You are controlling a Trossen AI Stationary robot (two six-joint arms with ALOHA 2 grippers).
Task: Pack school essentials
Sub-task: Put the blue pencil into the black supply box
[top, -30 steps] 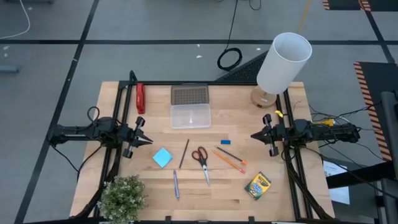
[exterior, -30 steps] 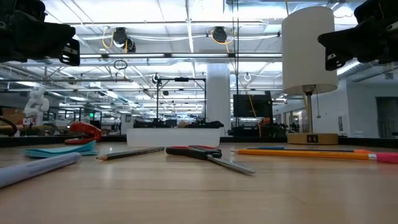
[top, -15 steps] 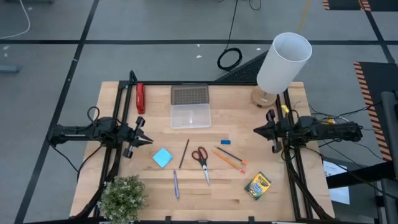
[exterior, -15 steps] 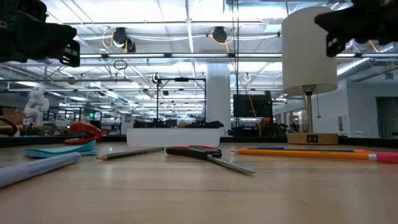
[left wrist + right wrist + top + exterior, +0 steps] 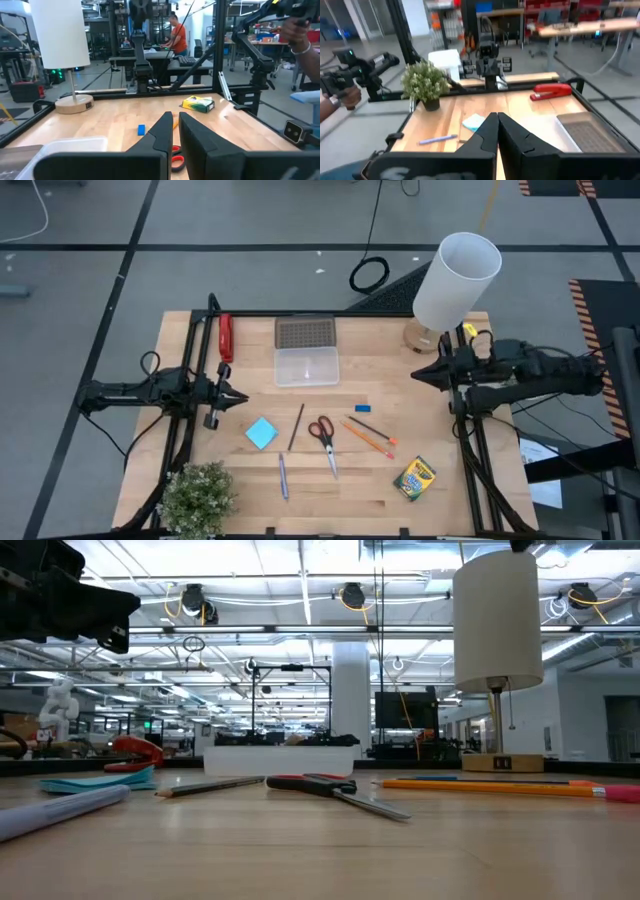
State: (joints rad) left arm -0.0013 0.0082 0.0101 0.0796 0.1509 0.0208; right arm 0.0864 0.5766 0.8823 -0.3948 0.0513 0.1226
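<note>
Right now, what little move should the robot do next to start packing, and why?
Probably the right gripper should swing down toward the small blue eraser, because it hovers shut by the lamp base, holding nothing. All the supplies lie loose on the wooden table, and the clear open plastic case has nothing in it.

- Your left gripper (image 5: 240, 397) hovers at the table's left side, arm stretched level, fingers pressed together, tips pointing toward the middle.
- Your right gripper (image 5: 416, 375) hovers at the right side, fingers together, pointing inward.

Two dark, black-cabled jointed arms
</note>
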